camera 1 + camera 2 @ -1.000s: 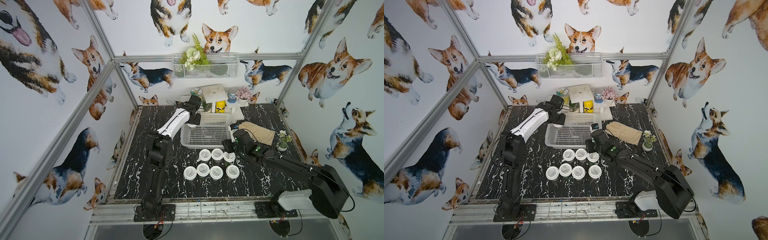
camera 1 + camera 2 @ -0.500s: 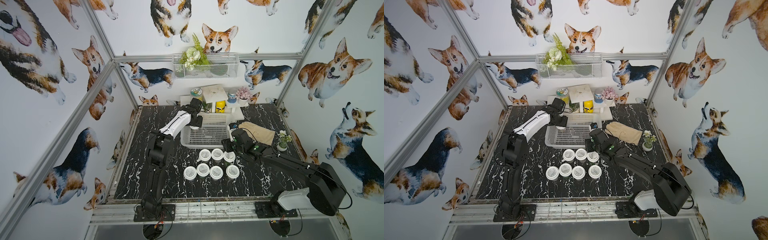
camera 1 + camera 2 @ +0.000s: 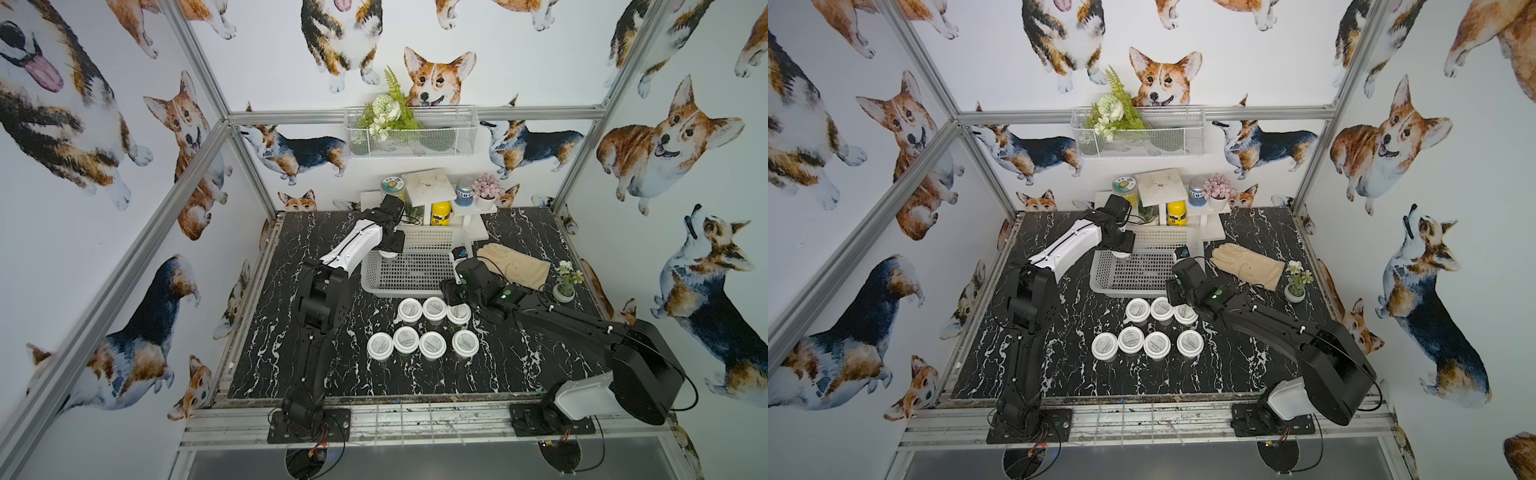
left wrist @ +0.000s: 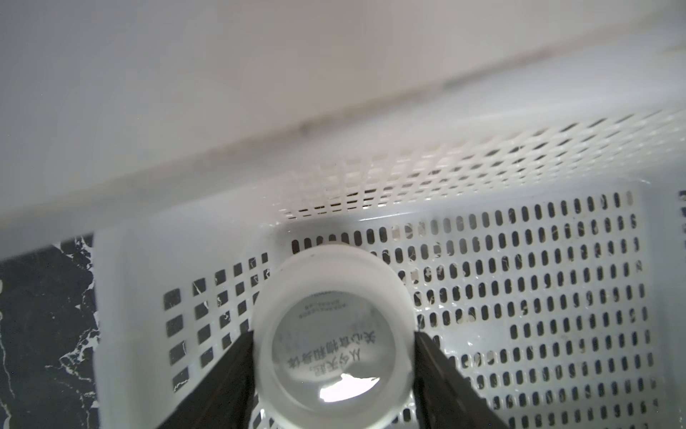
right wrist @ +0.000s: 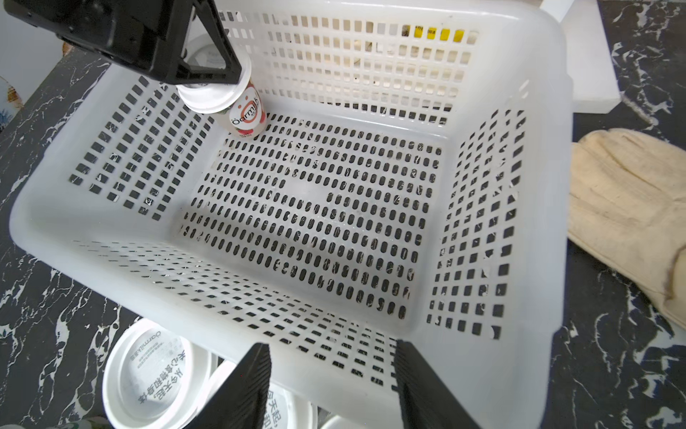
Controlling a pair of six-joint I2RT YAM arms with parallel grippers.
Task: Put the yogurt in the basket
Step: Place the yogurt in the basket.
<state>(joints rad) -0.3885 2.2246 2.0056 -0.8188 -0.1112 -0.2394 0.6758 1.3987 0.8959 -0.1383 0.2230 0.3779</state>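
The left gripper (image 4: 333, 336) has come forward and lower into the low white slotted plastic basket (image 3: 399, 289), at the middle of a top view. It pinches one small white-lidded yogurt cup with red print (image 5: 245, 111), tilted, at the basket's upper left corner. The right gripper (image 5: 330, 345) has shifted slightly left; its jaws stand apart, nothing between them. Seven more white-lidded yogurt cups (image 3: 432, 345) stand just below the basket on the black marble table (image 3: 519, 365).

8 yogurt cups (image 3: 409, 309), 1 plastic basket (image 3: 415, 272), 1 glove (image 3: 515, 266), 1 yellow bottle (image 3: 440, 214), 1 wire basket (image 3: 415, 141).
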